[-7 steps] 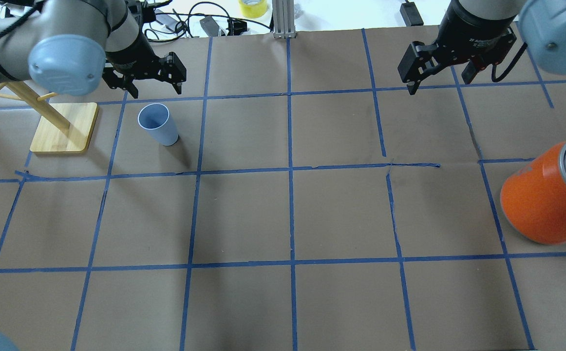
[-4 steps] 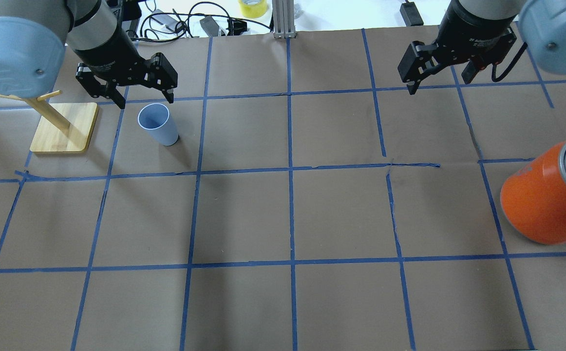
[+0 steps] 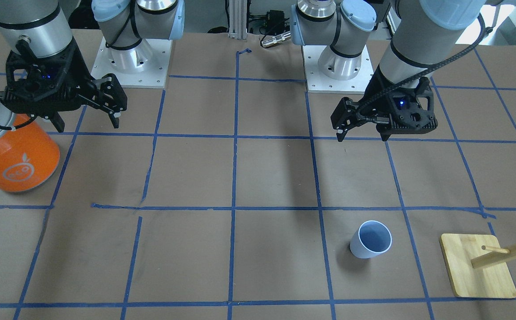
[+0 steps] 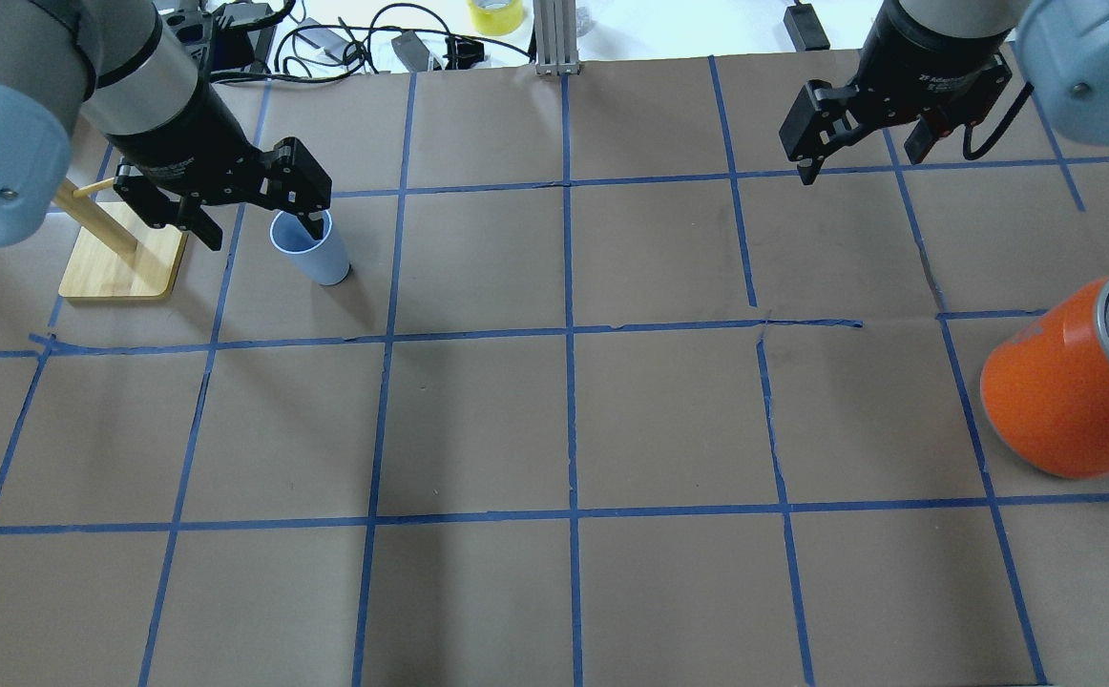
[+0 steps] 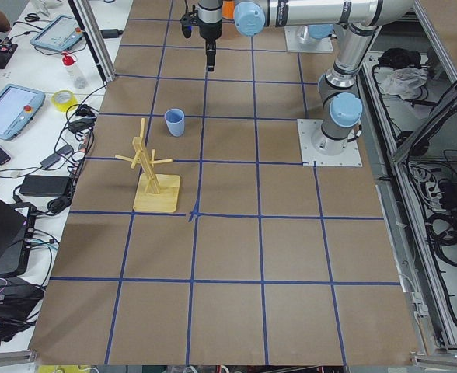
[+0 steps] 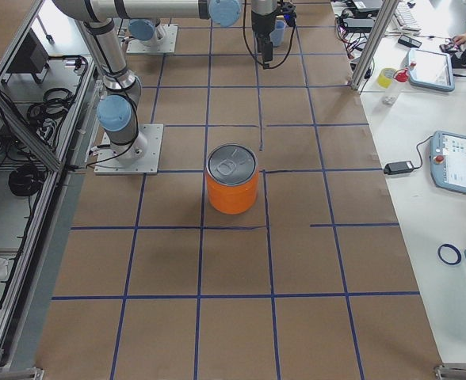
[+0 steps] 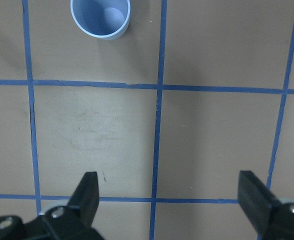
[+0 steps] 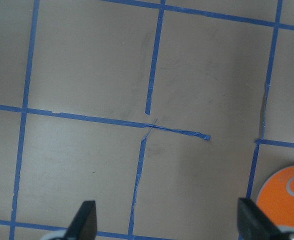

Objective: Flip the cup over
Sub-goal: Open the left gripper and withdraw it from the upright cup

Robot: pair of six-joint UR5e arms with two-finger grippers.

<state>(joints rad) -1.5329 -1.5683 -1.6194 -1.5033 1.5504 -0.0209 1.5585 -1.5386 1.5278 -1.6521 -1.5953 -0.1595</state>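
Observation:
The pale blue cup (image 4: 312, 250) stands upright, mouth up, on the brown paper at the far left; it also shows in the front view (image 3: 370, 240) and the exterior left view (image 5: 174, 122). My left gripper (image 4: 261, 229) is open and empty, held high over the table. In the overhead view one finger overlaps the cup's rim. In the left wrist view the cup (image 7: 100, 17) lies at the top edge, well beyond the spread fingers (image 7: 87, 192). My right gripper (image 4: 858, 164) is open and empty at the far right, high above the table (image 3: 87, 124).
A large orange can (image 4: 1060, 401) with a silver lid stands at the right edge, below the right gripper in the front view (image 3: 16, 155). A wooden peg stand (image 4: 120, 258) sits just left of the cup. Cables and yellow tape lie beyond the far edge.
My left arm has swung toward the near left, so its gripper now overlaps the cup's rim in the overhead view. The cup, the can and the right arm have not moved.

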